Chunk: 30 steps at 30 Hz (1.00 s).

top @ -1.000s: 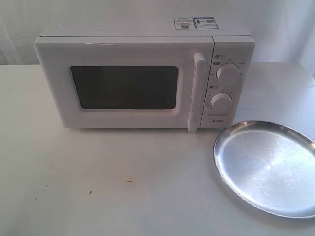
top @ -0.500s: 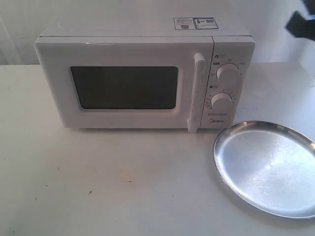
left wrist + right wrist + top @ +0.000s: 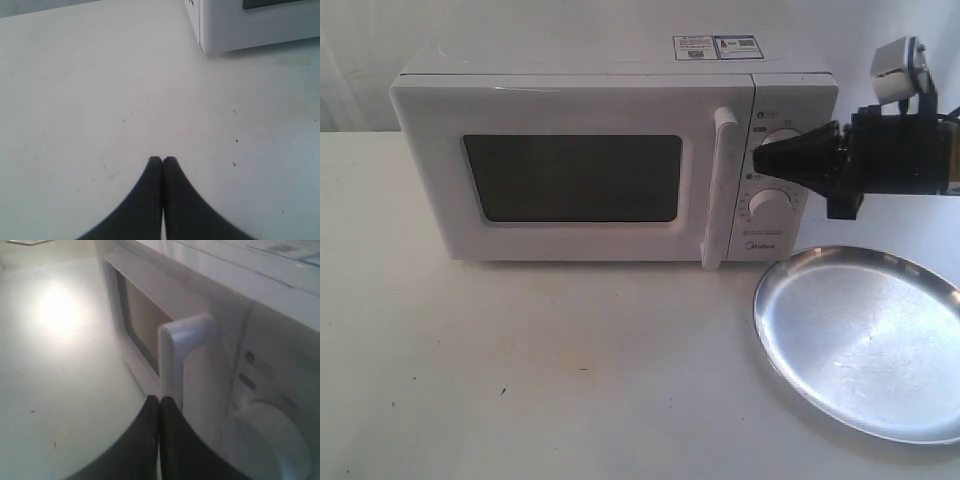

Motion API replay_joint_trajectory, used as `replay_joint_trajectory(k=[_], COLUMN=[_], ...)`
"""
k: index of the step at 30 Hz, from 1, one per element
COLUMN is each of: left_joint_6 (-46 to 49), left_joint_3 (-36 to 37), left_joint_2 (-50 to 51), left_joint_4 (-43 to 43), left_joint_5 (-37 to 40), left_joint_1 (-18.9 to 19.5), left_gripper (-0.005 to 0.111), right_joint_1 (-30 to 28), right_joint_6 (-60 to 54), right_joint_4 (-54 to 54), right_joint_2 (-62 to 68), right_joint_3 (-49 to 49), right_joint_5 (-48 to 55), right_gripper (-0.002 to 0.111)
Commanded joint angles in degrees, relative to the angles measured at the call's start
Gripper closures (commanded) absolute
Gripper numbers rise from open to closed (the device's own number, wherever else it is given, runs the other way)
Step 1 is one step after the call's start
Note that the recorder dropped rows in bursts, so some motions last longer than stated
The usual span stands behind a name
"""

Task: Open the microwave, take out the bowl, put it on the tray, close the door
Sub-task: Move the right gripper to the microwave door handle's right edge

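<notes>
While door (image 3: 570, 110) sits shut, right claw (image 3: 761, 160) closed near handle (image 3: 722, 190); left claw (image 3: 162, 160) closed.

Black, tapered right tool (image 3: 762, 158); boxy black wrist (image 3: 895, 150); silver-grey camera block (image 3: 898, 68) on top.

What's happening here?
Barely started. The right gripper, jaws shut, hangs in front of the microwave's upper knob, pointing toward the handle. The door is shut, so no bowl is visible. The tray sits empty on the table. The left gripper, jaws shut, is over the table by the microwave's corner.
</notes>
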Motion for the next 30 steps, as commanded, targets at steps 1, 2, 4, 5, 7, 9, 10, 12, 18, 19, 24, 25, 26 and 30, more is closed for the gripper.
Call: replay_joint_trajectory(k=[1, 2, 4, 5, 7, 9, 10, 12, 18, 19, 24, 25, 26, 30], left_joint_6=[-0.2, -0.2, -0.2, -0.2, -0.2, -0.2, -0.2, -0.2, -0.2, -0.2, -0.2, -0.2, -0.2, -0.2], left_joint_3=[-0.1, -0.1, -0.1, -0.1, -0.1, -0.1, -0.1, -0.1, -0.1, -0.1, -0.1, -0.1, -0.1, -0.1], left_joint_2=[-0.1, -0.1, -0.1, -0.1, -0.1, -0.1, -0.1, -0.1, -0.1, -0.1, -0.1, -0.1, -0.1, -0.1], left_joint_4=[-0.4, -0.4, -0.4, -0.4, -0.4, -0.4, -0.4, -0.4, -0.4, -0.4, -0.4, -0.4, -0.4, -0.4], left_joint_5=[0.0, 0.0, 0.0, 0.0, 0.0, 0.0, 0.0, 0.0, 0.0, 0.0, 0.0, 0.0, 0.0, 0.0], left_joint_1=[-0.2, -0.2, -0.2, -0.2, -0.2, -0.2, -0.2, -0.2, -0.2, -0.2, -0.2, -0.2, -0.2, -0.2], left_gripper=[0.107, 0.107, 0.107, 0.107, 0.107, 0.107, 0.107, 0.107, 0.107, 0.107, 0.107, 0.107, 0.107, 0.107], right_joint_1=[-3.5, -3.5, -2.7, -2.2, -1.4, -0.3, 0.3, 1.5, 2.7, 2.7, 3.0, 3.0, 3.0, 3.9], right_joint_6=[7.5, 11.1, 10.2, 9.0, 7.8, 8.2, 7.9, 7.1, 3.3, 3.3, 3.3, 3.3, 3.3, 2.8], right_joint_4=[-3.3, -3.1, -0.3, 0.8, 2.0, 1.3, 1.2, 1.9, 1.9, 1.9, 2.2, 2.4, 2.9, 4.8], right_joint_2=[1.2, 1.5, 2.0, 2.2, 2.7, 3.2, 3.7, 4.7, 7.2, 7.2, 7.2, 7.2, 7.3, 8.6], right_joint_3=[-0.3, -0.3, -0.3, -0.3, -0.3, -0.3, -0.3, -0.3, -0.3, -0.3, -0.3, -0.3, -0.3, -0.3], right_joint_5=[-1.2, -1.2, -1.2, -1.2, -1.2, -1.2, -1.2, -1.2, -0.1, -0.1, 1.3, 2.1, 2.7, 3.7], right_gripper=[0.108, 0.108, 0.108, 0.108, 0.108, 0.108, 0.108, 0.108, 0.101, 0.097, 0.070, 0.061, 0.053, 0.039])
